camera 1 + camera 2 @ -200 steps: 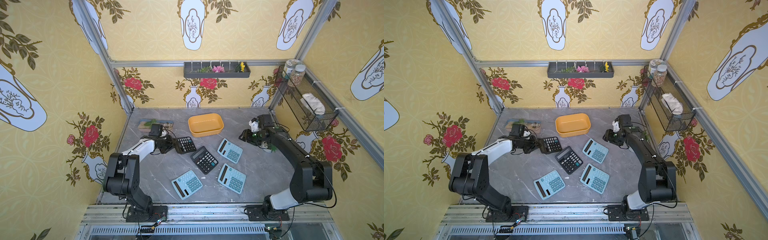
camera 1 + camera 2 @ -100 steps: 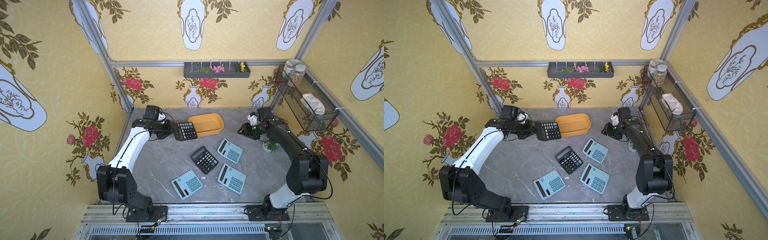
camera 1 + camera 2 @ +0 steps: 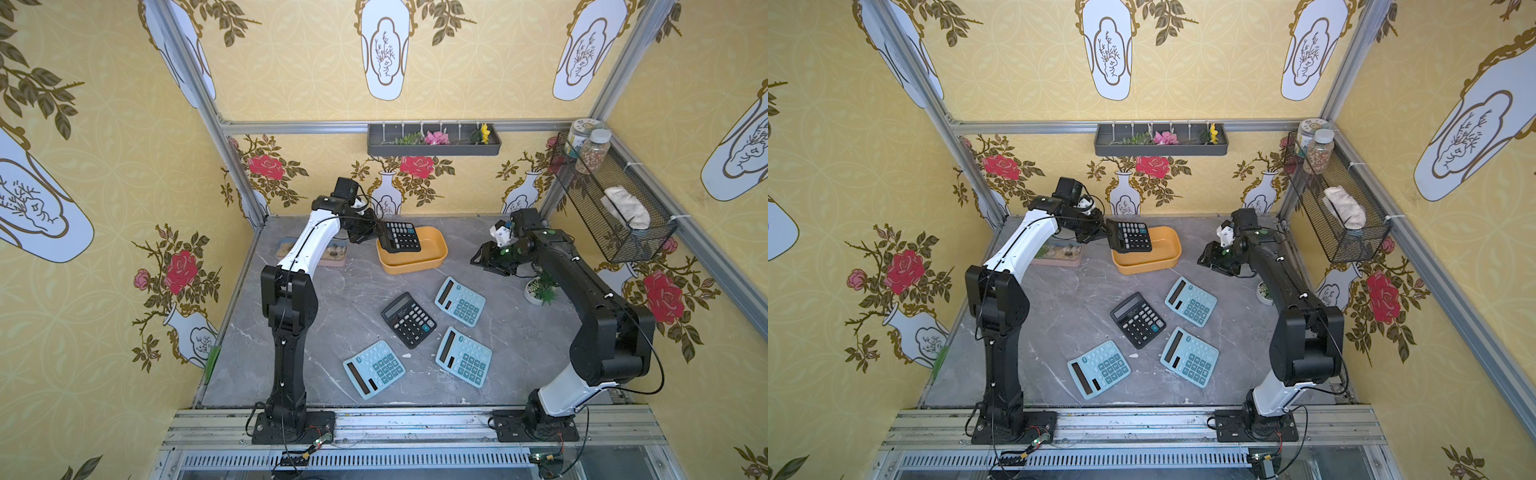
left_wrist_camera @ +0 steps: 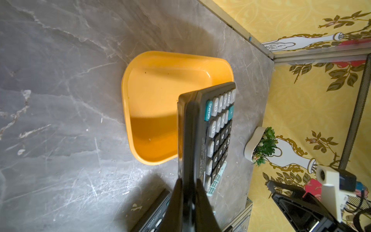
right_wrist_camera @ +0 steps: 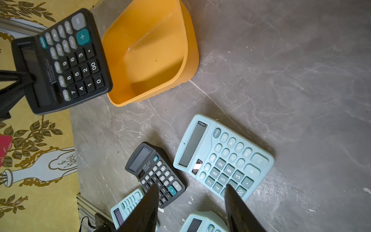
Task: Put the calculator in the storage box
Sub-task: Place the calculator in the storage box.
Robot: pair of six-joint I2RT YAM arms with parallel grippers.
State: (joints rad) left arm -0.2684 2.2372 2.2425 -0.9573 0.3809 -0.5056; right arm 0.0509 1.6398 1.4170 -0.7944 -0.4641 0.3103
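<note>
Lifted off the table since a second ago, the calculator (image 3: 401, 242) now hangs at the back. The left gripper (image 3: 377, 233) has swung it up from beside the tray (image 3: 286, 249) to the left end of the box (image 3: 415, 268), while the right gripper (image 3: 484, 262) has barely shifted.

The tray lies far left at the back, partly behind the left arm. Just right of it the left gripper pinches the calculator by its display end. In the left wrist view its fingers (image 4: 174, 200) are pressed onto the thin casing from both faces. The calculator is in the air, tilted, keys toward the top cameras, its key end over the left part of the box. I cannot tell whether it touches the rim. The box sits flat on the table at back centre.

Nearer the front a second black calculator (image 3: 408, 319) lies face up among three blue calculators, one front left (image 3: 374, 369), one front right (image 3: 464, 356) and one close on its right (image 3: 460, 301).

Right of the box the right gripper hovers above the table, jaws spread and gripping nothing. The right wrist view shows both fingers (image 5: 148, 209) well apart over the table calculators. The plant (image 3: 540, 289) stands by the right arm, and the basket (image 3: 615, 216) hangs on the right wall.
</note>
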